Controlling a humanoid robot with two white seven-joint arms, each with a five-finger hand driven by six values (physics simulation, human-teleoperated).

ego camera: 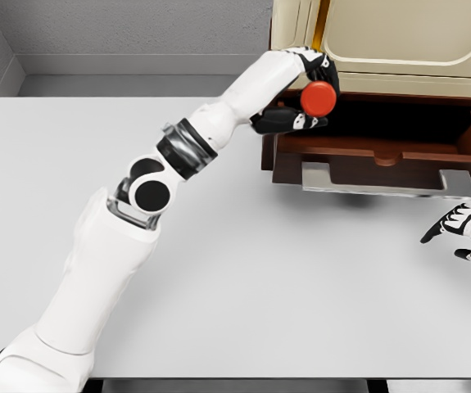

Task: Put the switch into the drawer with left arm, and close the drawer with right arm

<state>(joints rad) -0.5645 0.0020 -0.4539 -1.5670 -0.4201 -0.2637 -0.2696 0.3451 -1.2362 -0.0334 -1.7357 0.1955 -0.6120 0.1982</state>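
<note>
The left hand (305,90), fingers curled round the red switch (319,97), hovers at the open drawer's (382,155) left edge, so an early release risks dropping it onto the worktop (301,278).

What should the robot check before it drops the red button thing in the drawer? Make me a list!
1. Switch held in the left hand: ok, fingers wrap around it.
2. Drawer open: ok, it is pulled out from the cabinet.
3. Switch above the drawer's opening: ok, it looks to be over the left end, near the side wall, though one view cannot fix depth.
4. Room inside the drawer: ok, the part of the inside in view looks empty.
5. Right hand out of the way: ok, it waits on the table side, below the drawer's right end, fingers open.
6. Drawer handle free for closing: ok, nothing touches it.
</note>
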